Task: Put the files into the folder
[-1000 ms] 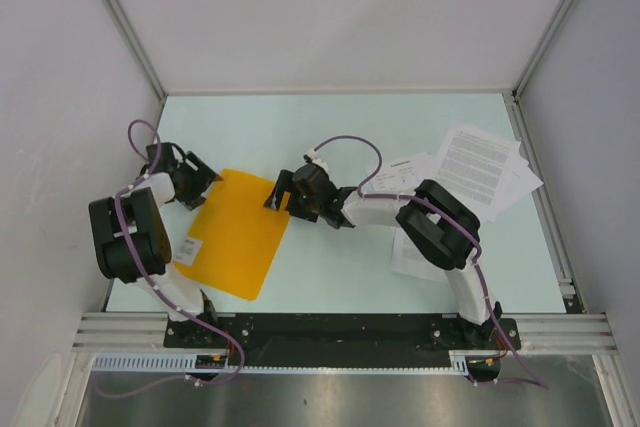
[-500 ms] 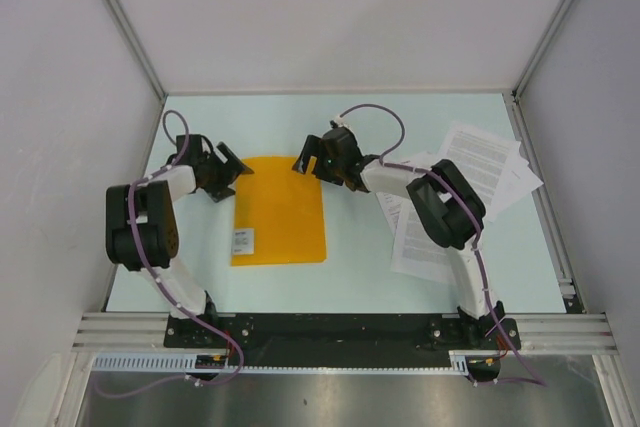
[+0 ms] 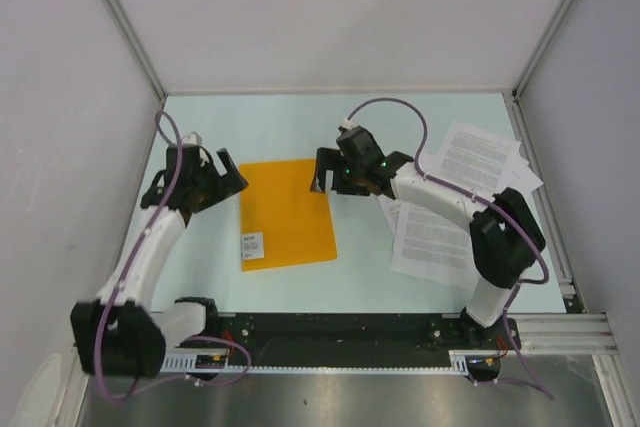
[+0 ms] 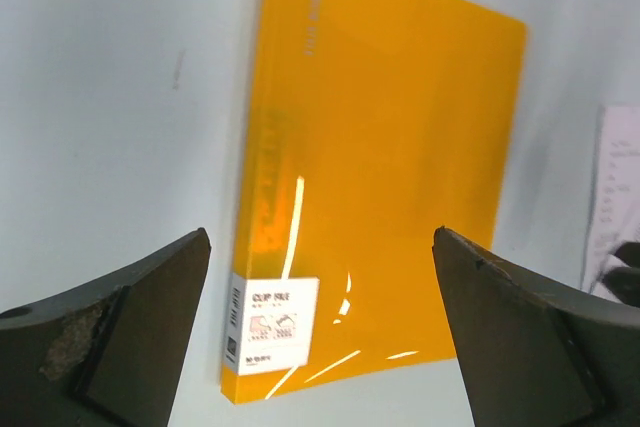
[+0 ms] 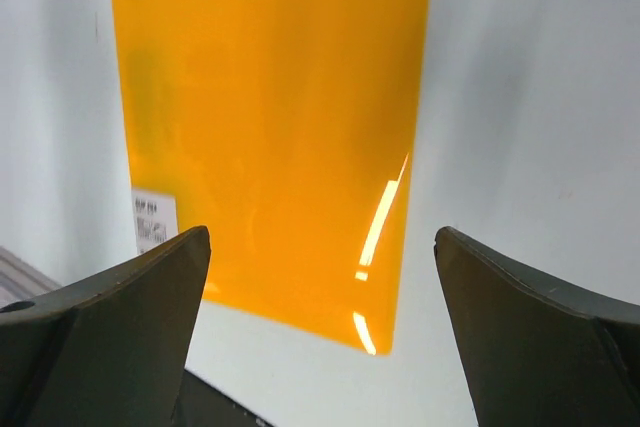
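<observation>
Folder (image 3: 287, 211) is found lying flat on the table (image 3: 300, 122), with a white label (image 3: 252, 245) at its near left corner. The left gripper (image 3: 231, 176) is held wide open just beside the left edge. The right gripper (image 3: 320, 174) is held wide open over the far right corner. Nothing is gripped. Files (image 3: 470, 172) are spread loosely to the right, outside the folder.

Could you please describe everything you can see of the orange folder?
The folder is a thin, glossy orange-yellow rectangle, plastic by its sheen, closed and lying flat on the table, left of centre. A small white printed label sits at its near left corner. The left gripper and right gripper, both open, flank its far corners, neither holding it.
</observation>
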{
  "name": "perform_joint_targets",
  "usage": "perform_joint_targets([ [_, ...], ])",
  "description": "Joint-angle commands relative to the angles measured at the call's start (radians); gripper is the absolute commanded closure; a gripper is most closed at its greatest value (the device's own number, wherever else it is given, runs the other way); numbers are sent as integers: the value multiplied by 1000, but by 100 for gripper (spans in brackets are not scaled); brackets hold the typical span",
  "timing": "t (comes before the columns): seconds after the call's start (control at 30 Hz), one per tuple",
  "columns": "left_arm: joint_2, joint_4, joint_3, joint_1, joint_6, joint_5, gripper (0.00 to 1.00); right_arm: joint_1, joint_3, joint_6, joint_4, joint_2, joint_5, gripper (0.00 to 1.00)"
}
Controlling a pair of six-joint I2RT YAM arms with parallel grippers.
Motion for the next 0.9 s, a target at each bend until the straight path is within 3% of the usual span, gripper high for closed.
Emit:
perform_joint_targets([
  [0.0,-229,-44,-160,-83,-45,-44,0,121,-178,114,70,-105,-17,0],
  [0.1,-300,26,-216,-83,-54,-44,0,214,-279,240,242,-157,9,0],
  [0.13,-292,29,-212,-83,-48,-47,1,235,-360,359,305,-165,5,0],
  [0.23,-185,26,-147,-77,-16,-9,0,345,-537,597,754,-173,43,0],
  [0.37,-30,32,-61,-24,28,123,0,488,-588,748,961,-118,324,4],
  [0.5,89,42,-19,9,85,173,0,557,-590,897,1091,-6,405,13],
  [0.6,125,52,-31,45,105,166,0,604,-590,969,1149,60,480,13],
  [0.87,215,140,-74,45,53,214,3,651,-588,1055,1088,74,682,14],
])
